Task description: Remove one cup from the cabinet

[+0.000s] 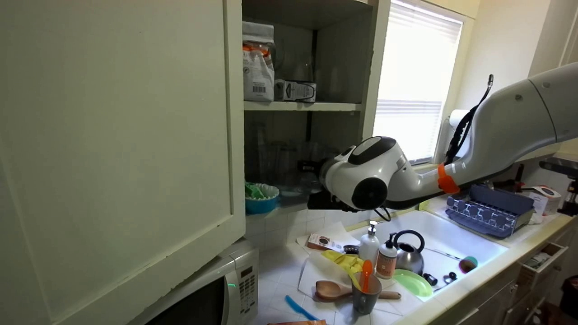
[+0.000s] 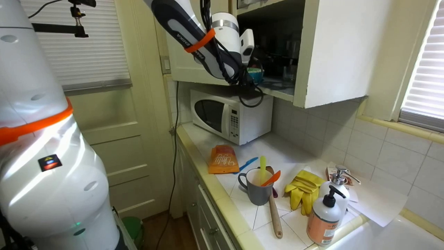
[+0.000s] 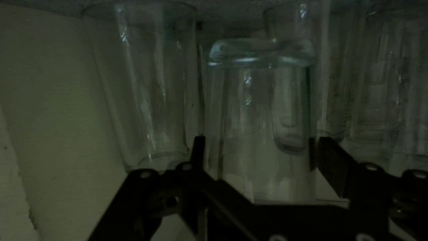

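1. The fingers (image 3: 334, 164) are closed around a clear glass cup (image 3: 260, 120): the wrist view shows one against either side, with the thick base end beyond their tips.

2. The cup is thus between the fingers, inside the open cabinet (image 2: 341, 52); I cannot tell whether it is clear of the lower shelf (image 1: 284, 210).

3. My reading of the step: the grasp is made and the taking-out is due. The next move seems to call for a slow, straight pull back through the opening, grip kept firm on the smooth wall.

4. A second glass (image 3: 147, 93) stands just beside the fingers, and more glasses (image 3: 394, 87) crowd on their opposite side; a sideways swing could knock them.

5. Only the wrist view makes the grip plain. In both exterior views the arm (image 1: 370, 176) and shadow hide most of it.

6. An exterior view shows a white bag (image 1: 258, 67) and small box (image 1: 301, 91) above the fingers, both absent from the wrist view.

7. An orange pouch (image 2: 223, 159), on the bench (image 2: 288, 149) well below the fingers, appears whole in an exterior view.
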`<move>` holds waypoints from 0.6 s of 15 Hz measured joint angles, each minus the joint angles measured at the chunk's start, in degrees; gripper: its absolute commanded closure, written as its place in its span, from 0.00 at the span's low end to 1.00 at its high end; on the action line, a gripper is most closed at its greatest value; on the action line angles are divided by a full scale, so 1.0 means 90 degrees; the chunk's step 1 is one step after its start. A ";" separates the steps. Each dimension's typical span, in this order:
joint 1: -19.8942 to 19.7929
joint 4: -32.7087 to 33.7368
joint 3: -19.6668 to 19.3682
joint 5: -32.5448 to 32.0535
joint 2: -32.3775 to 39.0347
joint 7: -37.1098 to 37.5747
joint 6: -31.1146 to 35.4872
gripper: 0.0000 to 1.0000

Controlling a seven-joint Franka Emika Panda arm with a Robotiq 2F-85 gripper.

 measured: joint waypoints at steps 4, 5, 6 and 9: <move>0.0143 -0.0170 0.0065 -0.0118 -0.0055 0.0007 -0.0133 0.42; 0.0163 -0.0209 0.0084 -0.0159 -0.0055 0.0012 -0.0167 0.42; 0.0180 -0.0249 0.0101 -0.0206 -0.0055 0.0025 -0.0225 0.42; 0.0217 -0.0385 0.0113 -0.0335 -0.0051 0.0076 -0.0366 0.42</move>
